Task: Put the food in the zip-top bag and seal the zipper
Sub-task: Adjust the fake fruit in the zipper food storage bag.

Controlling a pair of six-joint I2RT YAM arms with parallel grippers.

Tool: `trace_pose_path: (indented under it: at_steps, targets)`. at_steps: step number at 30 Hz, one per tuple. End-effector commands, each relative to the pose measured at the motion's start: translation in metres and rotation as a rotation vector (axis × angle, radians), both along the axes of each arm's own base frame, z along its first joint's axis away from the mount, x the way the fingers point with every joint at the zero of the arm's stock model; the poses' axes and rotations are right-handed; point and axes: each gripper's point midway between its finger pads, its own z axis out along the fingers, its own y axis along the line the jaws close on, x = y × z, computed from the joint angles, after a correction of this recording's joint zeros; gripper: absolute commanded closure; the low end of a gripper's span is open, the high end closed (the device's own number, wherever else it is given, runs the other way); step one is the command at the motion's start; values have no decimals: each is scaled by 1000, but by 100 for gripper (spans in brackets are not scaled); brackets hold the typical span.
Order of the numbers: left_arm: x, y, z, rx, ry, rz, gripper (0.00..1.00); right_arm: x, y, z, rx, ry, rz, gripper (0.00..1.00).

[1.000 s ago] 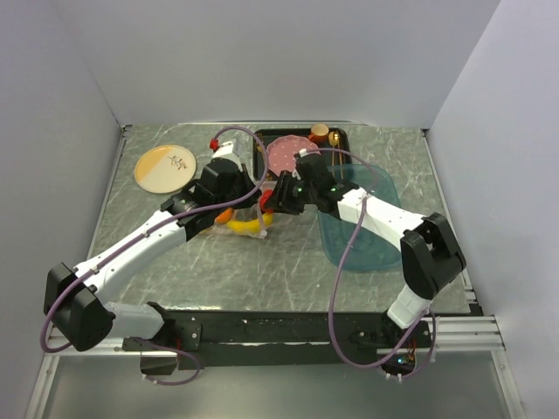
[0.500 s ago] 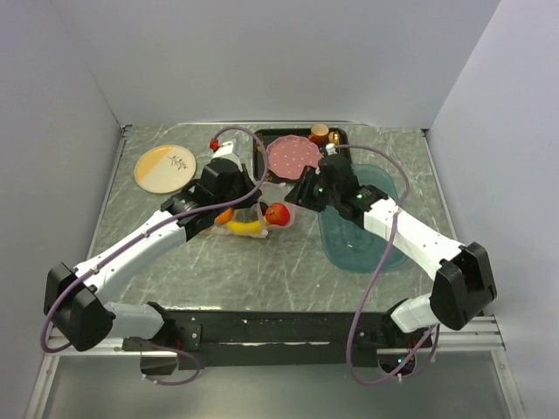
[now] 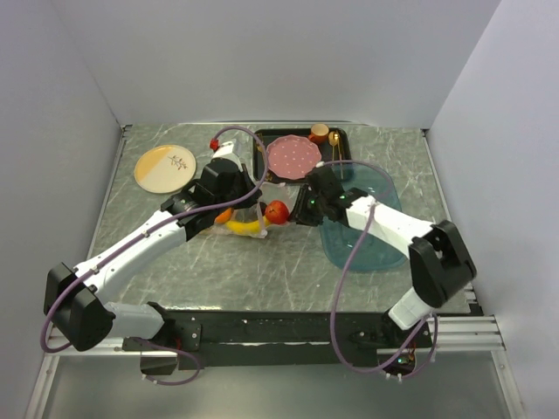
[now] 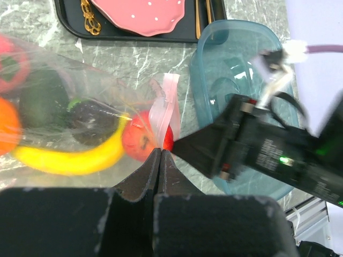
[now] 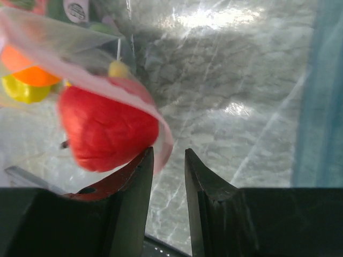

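The zip-top bag (image 3: 249, 209) is seen lying near the middle of the table, with its mouth turned toward 3 o'clock. Its zipper (image 4: 165, 110), a pale pink strip, is pinched tight by the left gripper (image 4: 159, 159), whose fingers are pressed together on it. The right gripper (image 5: 165, 163) is held at the mouth from the 3 o'clock side. Its fingers are a little apart, and the pink strip hangs right at the gap but is not squeezed. The step in hand seems to be getting the last food inside so the mouth can be closed. A red fruit (image 5: 106, 128) is sitting right in the mouth, under the curl of the strip. It should be pushed deeper first, or the strip may be kept from closing over it. After that the strip is best held flat, pulled straight between both grippers, and pressed along from one end to the other. Inside the bag a yellow banana (image 4: 69, 158), an orange (image 4: 7, 126) and dark fruits (image 4: 88, 123) can be seen. At 3 o'clock from the bag lies a blue oval tray (image 3: 349, 253), and no food is seen in the part that shows. At 12 o'clock a black tray (image 4: 65, 21) is found, with a pink dotted plate (image 3: 293, 155) and gold cutlery (image 4: 89, 15) laid in it.
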Motion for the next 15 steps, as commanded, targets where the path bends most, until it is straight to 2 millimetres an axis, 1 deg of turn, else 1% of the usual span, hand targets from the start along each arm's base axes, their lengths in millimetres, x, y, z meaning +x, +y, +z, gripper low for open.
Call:
trace_pose_path:
  at_steps: [1,2,3,4,5,8,12,15]
  targets:
    - [2,-8,23,-73,-47,-18,99,17,46,27,58,-72,84,62]
    - [2,-9,21,-73,-45,-21,99,18,52,27,57,-73,97,62]
    - [2,-9,22,-72,-43,-21,99,23,56,35,50,-103,91,61]
    - [3,-10,22,-73,-44,-22,99,20,59,36,36,-103,104,61]
    - [3,-10,21,-71,-40,-24,99,21,62,42,45,-117,108,61]
    - [2,-11,18,-77,-34,-28,99,25,64,53,70,-156,106,59]
    - [2,-11,16,-72,-30,-27,99,29,64,66,94,-206,104,55]
    - [2,-9,16,-65,-30,-20,99,29,54,67,50,-195,72,52]
